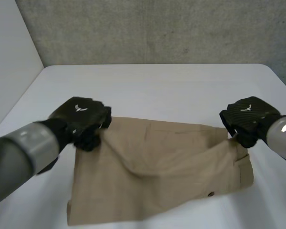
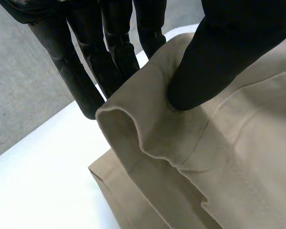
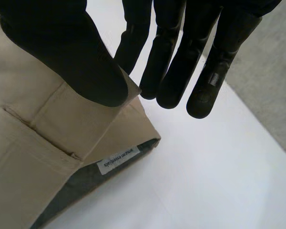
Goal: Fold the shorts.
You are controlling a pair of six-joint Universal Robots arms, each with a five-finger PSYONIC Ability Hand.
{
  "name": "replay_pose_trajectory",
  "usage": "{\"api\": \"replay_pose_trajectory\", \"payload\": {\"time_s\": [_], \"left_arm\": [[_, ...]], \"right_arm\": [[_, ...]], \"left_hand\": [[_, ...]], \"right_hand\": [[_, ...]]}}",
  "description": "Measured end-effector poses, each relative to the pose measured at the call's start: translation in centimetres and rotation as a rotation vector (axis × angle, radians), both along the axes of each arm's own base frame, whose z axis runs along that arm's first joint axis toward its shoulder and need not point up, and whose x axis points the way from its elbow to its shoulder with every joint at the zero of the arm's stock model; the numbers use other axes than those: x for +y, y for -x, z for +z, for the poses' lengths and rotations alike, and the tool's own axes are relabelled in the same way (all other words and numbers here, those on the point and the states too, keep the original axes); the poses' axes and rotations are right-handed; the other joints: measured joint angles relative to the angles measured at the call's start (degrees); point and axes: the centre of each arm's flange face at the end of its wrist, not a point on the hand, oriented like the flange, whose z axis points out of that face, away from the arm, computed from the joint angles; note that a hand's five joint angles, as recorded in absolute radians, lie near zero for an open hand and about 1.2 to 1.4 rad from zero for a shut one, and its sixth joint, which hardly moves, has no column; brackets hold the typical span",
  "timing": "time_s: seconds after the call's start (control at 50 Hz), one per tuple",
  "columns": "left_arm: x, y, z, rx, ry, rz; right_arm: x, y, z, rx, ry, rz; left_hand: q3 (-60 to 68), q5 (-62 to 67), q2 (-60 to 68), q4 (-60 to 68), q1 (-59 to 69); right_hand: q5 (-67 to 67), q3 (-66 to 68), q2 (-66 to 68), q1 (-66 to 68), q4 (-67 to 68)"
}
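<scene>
The left hand (image 1: 81, 119) is closed on the shorts (image 1: 167, 167). In its wrist view the thumb (image 2: 214, 62) is pressed down onto a raised fold of the tan cloth, and the nearly straight fingers (image 2: 109, 52) are set behind that fold, so the cloth is pinched between them. The right hand (image 1: 248, 117) is likewise closed in a pinch. Its thumb (image 3: 62, 52) is laid on the corner of the waistband and its fingers (image 3: 171, 71) are held straight and close together just beyond the cloth's edge. The shorts are spread on the near half of the white table (image 1: 157, 86), and their long axis is run across the table from left to right, the right end being a little farther from the table's near edge. The near edge of the cloth is drawn up off the table at both held corners, and soft creases are pulled between them. A small dark button (image 1: 210, 194) is seen toward the table's near right side. Under the right hand a grey lining and a white label (image 3: 117, 161) are exposed inside the waistband.
</scene>
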Motion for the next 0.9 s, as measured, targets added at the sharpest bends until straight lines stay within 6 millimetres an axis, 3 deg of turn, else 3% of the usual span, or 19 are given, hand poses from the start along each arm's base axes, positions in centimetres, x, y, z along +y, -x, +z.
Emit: {"api": "replay_pose_trajectory", "payload": {"time_s": [0.14, 0.16, 0.2, 0.3, 0.42, 0.54, 0.56, 0.58, 0.6, 0.62, 0.64, 0.66, 0.68, 0.72, 0.74, 0.76, 0.82, 0.9], "left_arm": [[-6.3, 2.9, -3.1, 0.001, 0.039, 0.012], [-8.5, 3.9, -4.3, -0.008, 0.06, 0.019], [-10.7, 4.8, -5.6, -0.031, 0.095, 0.027], [-14.6, 6.3, -8.5, -0.108, 0.223, 0.038], [-16.6, 7.1, -11.1, -0.152, 0.31, 0.044], [-17.2, 7.4, -12.0, -0.137, 0.356, 0.044], [-17.2, 7.4, -12.1, -0.131, 0.365, 0.043], [-17.2, 7.5, -12.1, -0.126, 0.374, 0.043], [-17.2, 7.5, -12.1, -0.126, 0.374, 0.043], [-17.2, 7.5, -12.1, -0.122, 0.381, 0.043], [-17.1, 7.6, -12.0, -0.111, 0.402, 0.042], [-17.0, 7.7, -11.8, -0.102, 0.42, 0.044], [-17.0, 7.7, -11.4, -0.089, 0.445, 0.046], [-17.0, 7.8, -11.1, -0.08, 0.462, 0.049], [-16.9, 7.8, -9.9, -0.053, 0.512, 0.058], [-16.9, 7.8, -9.9, -0.053, 0.512, 0.058], [-16.4, 7.7, -6.9, -0.006, 0.589, 0.074], [-15.8, 7.5, -5.4, 0.014, 0.614, 0.082]], "right_arm": [[-4.8, -0.9, -3.0, -0.018, -0.006, -0.044], [-6.2, -1.2, -3.8, -0.032, 0.002, -0.064], [-7.7, -1.5, -4.5, -0.047, 0.019, -0.089], [-10.7, -2.4, -5.9, -0.071, 0.105, -0.133], [-12.4, -3.6, -7.5, -0.076, 0.16, -0.14], [-12.9, -4.6, -9.1, -0.072, 0.161, -0.126], [-13.0, -4.7, -9.3, -0.072, 0.164, -0.126], [-13.2, -4.8, -9.5, -0.074, 0.173, -0.128], [-13.2, -4.8, -9.5, -0.074, 0.173, -0.128], [-13.3, -4.9, -9.5, -0.075, 0.177, -0.129], [-13.5, -4.9, -9.4, -0.078, 0.195, -0.138], [-13.6, -4.9, -9.3, -0.081, 0.209, -0.145], [-13.9, -4.9, -8.7, -0.089, 0.239, -0.16], [-14.1, -4.8, -8.1, -0.098, 0.268, -0.174], [-14.4, -4.6, -6.1, -0.126, 0.339, -0.201], [-14.4, -4.6, -6.1, -0.126, 0.339, -0.201], [-14.1, -4.1, -1.5, -0.196, 0.464, -0.236], [-13.5, -3.7, 0.9, -0.234, 0.513, -0.244]], "left_hand": [[0.0, 0.0, 0.0, 0.0, 0.0], [0.0, 0.0, 0.0, 0.0, 0.0], [0.0, 0.0, 0.0, 0.0, 0.0], [0.0, 0.0, 0.0, 0.0, 0.0], [0.0, 0.0, 0.0, 0.0, 0.0], [0.0, 0.0, 0.0, 0.0, 0.0], [-2.9, -1.1, -3.1, -3.0, -1.4], [-9.9, -6.5, -10.1, -9.0, -7.5], [-9.9, -6.5, -10.1, -9.0, -7.5], [-15.6, -13.3, -17.1, -15.9, -15.2], [-33.0, -29.9, -33.6, -32.6, -34.3], [-44.2, -42.4, -44.8, -45.2, -47.0], [-51.6, -49.3, -52.7, -52.5, -52.2], [-54.0, -51.6, -54.8, -54.8, -53.1], [-55.9, -53.1, -56.6, -56.6, -53.2], [-55.9, -53.1, -56.6, -56.6, -53.2], [-55.9, -53.1, -56.7, -56.6, -53.2], [-55.9, -53.1, -56.7, -56.6, -53.2]], "right_hand": [[0.1, 0.0, 0.0, 0.0, 0.0], [0.2, 0.0, 0.0, 0.0, 0.0], [0.3, 0.0, 0.0, 0.0, 0.0], [0.3, 0.0, 0.0, 0.0, 0.0], [0.3, 0.0, 0.0, 0.0, 0.0], [0.3, 0.0, 0.0, 0.0, 0.0], [0.3, -0.1, 0.0, 0.0, -0.1], [-6.4, -7.4, -8.4, -6.5, -7.9], [-6.4, -7.4, -8.4, -6.5, -7.9], [-6.4, -7.4, -8.4, -6.5, -7.9], [-26.0, -27.8, -27.9, -26.4, -28.2], [-26.0, -27.8, -27.9, -26.4, -28.2], [-42.4, -44.1, -45.2, -39.4, -44.5], [-49.2, -51.4, -51.1, -43.0, -51.6], [-53.1, -55.0, -54.2, -44.4, -55.1], [-53.1, -55.0, -54.2, -44.4, -55.1], [-53.4, -55.3, -54.6, -44.5, -55.2], [-53.4, -55.3, -54.6, -44.5, -55.2]]}}
